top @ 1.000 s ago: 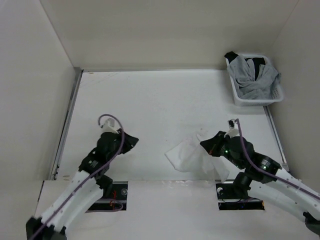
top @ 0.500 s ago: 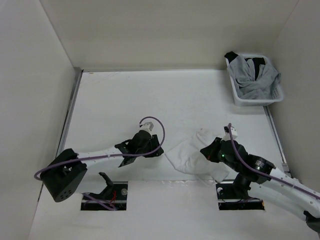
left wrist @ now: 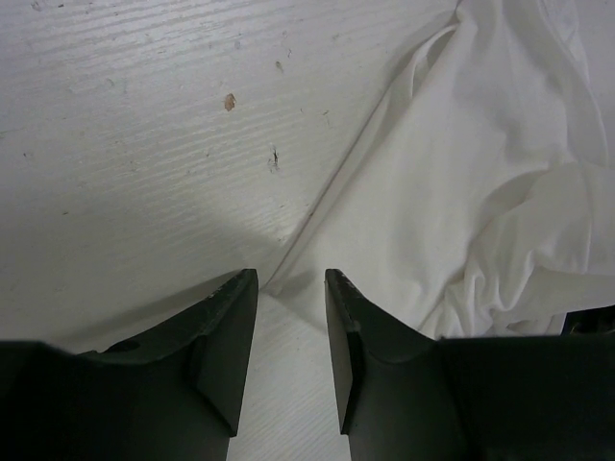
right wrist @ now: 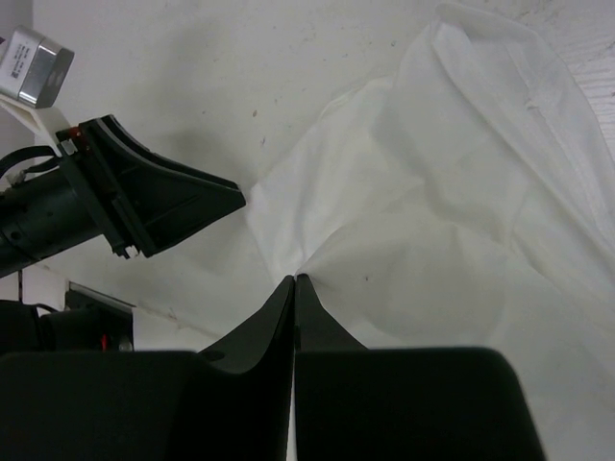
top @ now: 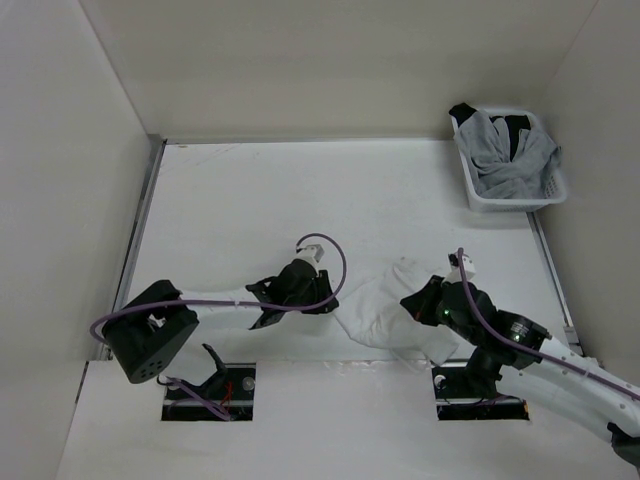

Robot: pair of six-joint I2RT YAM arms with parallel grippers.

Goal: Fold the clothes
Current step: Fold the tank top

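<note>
Bare table from the centre to the far-left corner: wide passage for either of my arms. Far-right corner blocked by the basket, heaped with cloth. At the near edge, the white garment fills the gap between my left gripper and right gripper. That gap looks tight, though depth is hard to judge. Walls close off the left, rear and right.

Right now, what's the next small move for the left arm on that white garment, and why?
Probably ease the left gripper down and close it on the white garment. Its jaws stand open with the garment's corner lying right between them, while the right gripper is pinched shut on another part of the cloth, so a second grip would let both arms fold it.
</note>
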